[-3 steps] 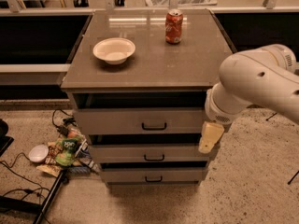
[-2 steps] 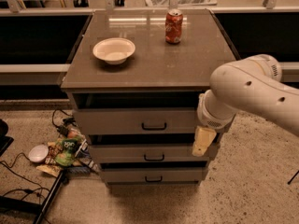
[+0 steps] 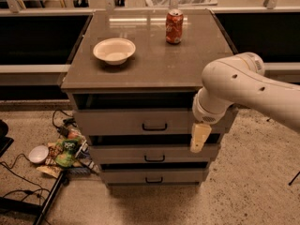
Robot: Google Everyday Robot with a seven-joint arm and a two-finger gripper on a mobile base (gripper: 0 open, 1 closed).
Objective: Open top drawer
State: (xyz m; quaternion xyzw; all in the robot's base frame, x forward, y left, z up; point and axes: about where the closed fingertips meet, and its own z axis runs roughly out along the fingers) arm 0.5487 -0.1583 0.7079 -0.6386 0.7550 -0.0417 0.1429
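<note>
A grey cabinet (image 3: pixel 150 74) holds three grey drawers. The top drawer (image 3: pixel 117 122) has the tallest front and a small dark bail handle (image 3: pixel 154 126) at its centre. A dark gap runs above its front. Two shorter drawers sit below, with handles on the middle (image 3: pixel 154 158) and bottom (image 3: pixel 153 179) ones. My gripper (image 3: pixel 199 137) hangs from the white arm (image 3: pixel 243 90) in front of the right end of the top and middle drawer fronts, right of the top handle and a little lower. It holds nothing that I can see.
A white bowl (image 3: pixel 114 50) and a red soda can (image 3: pixel 174 26) stand on the cabinet top. Snack bags (image 3: pixel 65 149), a small white bowl (image 3: pixel 37 154) and cables (image 3: pixel 18 179) lie on the floor at the left. Dark shelving runs behind.
The arm and gripper have moved left across the cabinet's right side, closer to the drawer fronts. The drawers have not moved.
</note>
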